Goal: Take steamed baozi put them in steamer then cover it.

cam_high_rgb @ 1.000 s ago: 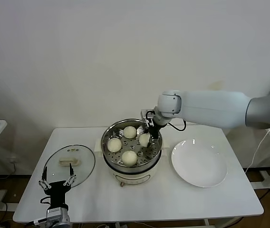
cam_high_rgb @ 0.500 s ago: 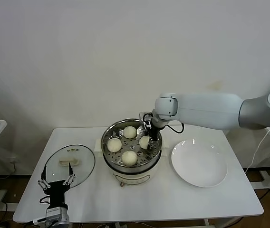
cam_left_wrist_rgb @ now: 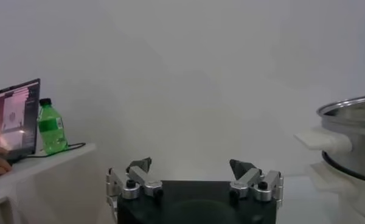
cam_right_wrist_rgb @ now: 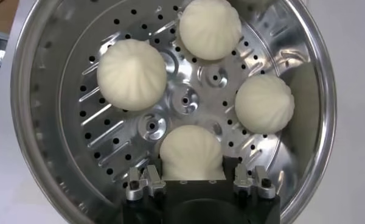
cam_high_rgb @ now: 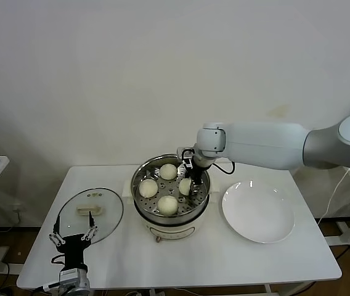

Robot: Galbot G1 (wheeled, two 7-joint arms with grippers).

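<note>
I count four pale cream-white pleated baozi, all inside the round shiny stainless-steel steamer [cam_high_rgb: 170,196], resting on its perforated metal tray. My right gripper [cam_right_wrist_rgb: 194,178] is down in the pot, its fingers closed around the fourth baozi [cam_right_wrist_rgb: 191,156]; the other three buns [cam_right_wrist_rgb: 132,73] [cam_right_wrist_rgb: 210,27] [cam_right_wrist_rgb: 264,103] sit just beyond it in a ring around the tray's centre, each apart from its neighbours. The buns look smooth and soft with fine radial folds; the tray is bright metal dotted with small holes and raised ribs.

The right arm reaches in from the far right, forearm nearly level, wrist bent down over the steamer's rim. The steamer stands on a cream-white base on the white bench [cam_high_rgb: 193,259].

One flat round white plate [cam_high_rgb: 258,213] lies to the right of that gripper and slightly nearer me, bare.

One round clear glass cover [cam_high_rgb: 92,216] with a metal rim and a cream-white bar handle lies flat on the bench directly ahead of my left gripper [cam_high_rgb: 73,237], which is held level well above the bench at the near edge, fingers spread wide and holding nothing.
</note>
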